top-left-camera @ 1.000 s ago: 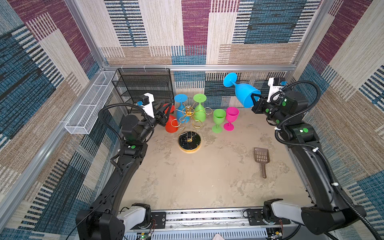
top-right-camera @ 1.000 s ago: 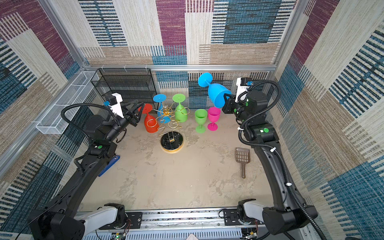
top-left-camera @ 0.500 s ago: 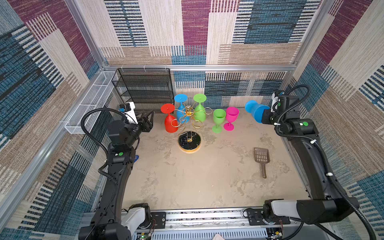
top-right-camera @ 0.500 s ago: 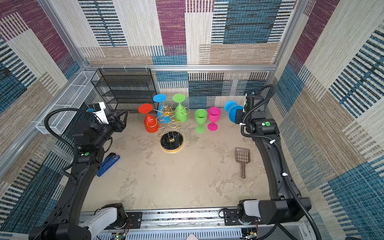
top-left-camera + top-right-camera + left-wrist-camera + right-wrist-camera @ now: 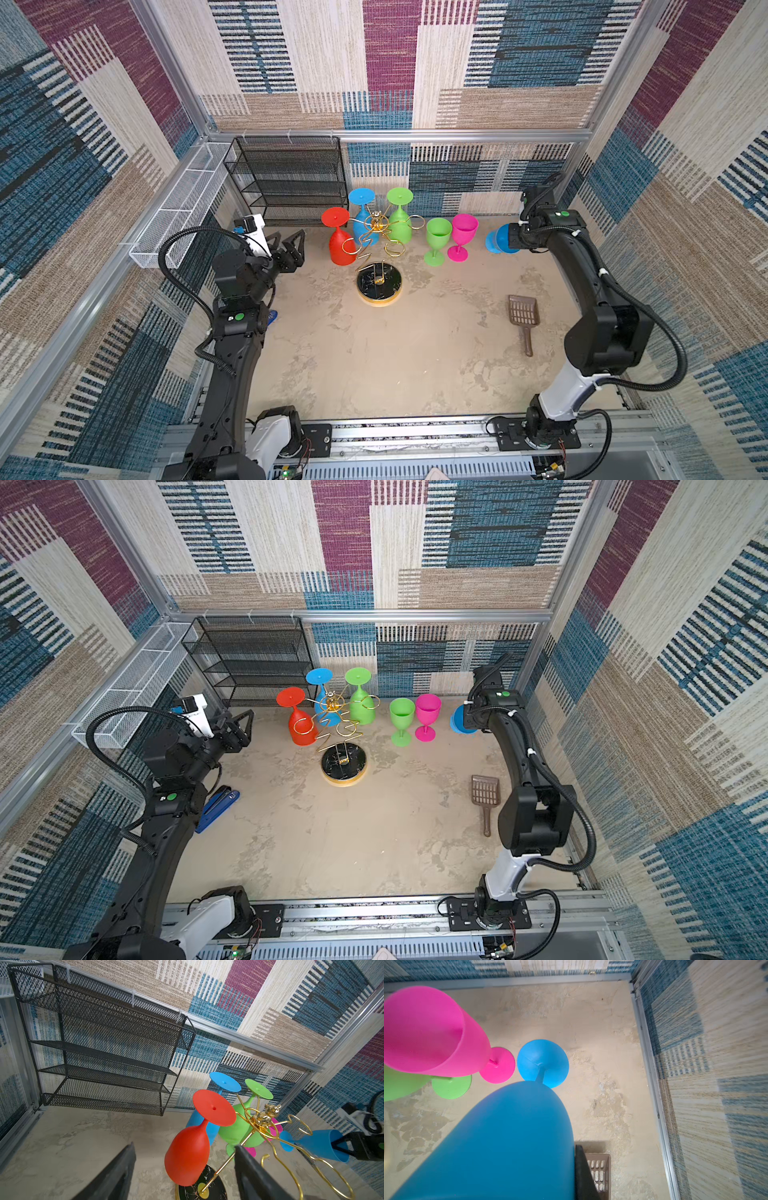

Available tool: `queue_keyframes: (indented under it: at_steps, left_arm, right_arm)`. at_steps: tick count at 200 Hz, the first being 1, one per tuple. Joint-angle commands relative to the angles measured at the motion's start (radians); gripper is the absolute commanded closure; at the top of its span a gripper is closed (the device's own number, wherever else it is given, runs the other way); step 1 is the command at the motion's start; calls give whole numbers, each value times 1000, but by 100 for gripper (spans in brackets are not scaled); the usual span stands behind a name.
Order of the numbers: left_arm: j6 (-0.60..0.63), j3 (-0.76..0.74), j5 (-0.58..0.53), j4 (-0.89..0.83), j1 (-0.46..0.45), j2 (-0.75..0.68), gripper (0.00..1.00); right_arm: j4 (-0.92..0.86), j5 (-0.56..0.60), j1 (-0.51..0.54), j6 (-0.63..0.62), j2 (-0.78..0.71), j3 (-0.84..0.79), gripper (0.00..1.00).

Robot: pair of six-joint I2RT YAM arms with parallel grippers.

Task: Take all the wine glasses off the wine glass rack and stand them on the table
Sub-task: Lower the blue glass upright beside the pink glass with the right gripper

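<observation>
**Blue glass clear of the rack**

My right gripper (image 5: 516, 241) clamps the blue wine glass (image 5: 498, 243) by its rim, beside the pink glass (image 5: 463, 232), well apart from the wine glass rack (image 5: 376, 226). I'd seat its foot flat before releasing. My left gripper (image 5: 291, 249) gapes empty.

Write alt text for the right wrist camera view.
A large blue wine glass, held by the right hand, fills the foreground, its round foot pointing toward the sandy table. Next to that foot stand a pink wine glass and a green wine glass, upright; a brown slotted scoop shows beyond the hand.
</observation>
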Motion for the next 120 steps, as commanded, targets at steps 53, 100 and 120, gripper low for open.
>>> queue_keyframes:
  at_steps: [53,100,120]
  left_arm:
    - [13,-4,-47,-32,7,-17,23]
    - [16,-3,-49,-38,7,-15,23]
    - [13,-4,-44,-37,7,-13,23]
  right_arm:
    - [-96,-17,-3,-30,206,193,100]
    - [-120,-28,-4,-34,270,250,100]
    - [-122,-43,-3,-35,285,262,98]
